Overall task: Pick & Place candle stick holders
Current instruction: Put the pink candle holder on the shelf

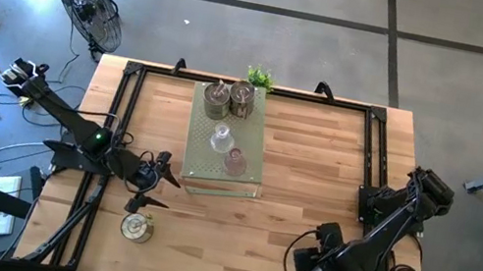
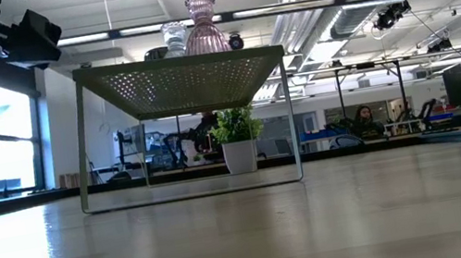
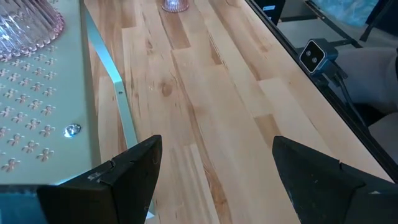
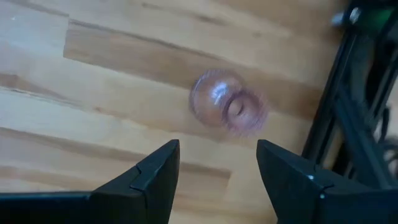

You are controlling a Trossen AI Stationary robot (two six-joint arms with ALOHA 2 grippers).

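A pale green perforated board [image 1: 243, 181] stands on legs at the table's far middle. On it are two metal holders [image 1: 217, 99] [image 1: 242, 99], a clear glass holder [image 1: 220, 139] and a pink glass holder [image 1: 235, 161]. A third metal holder [image 1: 136, 228] stands on the table near the front left. My left gripper [image 1: 162, 189] is open and empty beside the board's near left corner [image 3: 93, 37]. My right gripper [image 1: 306, 267] is open above another pink glass holder [image 4: 228, 109], which sits on the table at the front right. The arm hides this holder in the high view.
A small green plant [image 1: 260, 77] stands at the far edge behind the board and also shows in the low view [image 2: 237, 137]. Black frame rails [image 1: 121, 114] run along the table's left and right sides. Bare wood lies between the board and my right arm.
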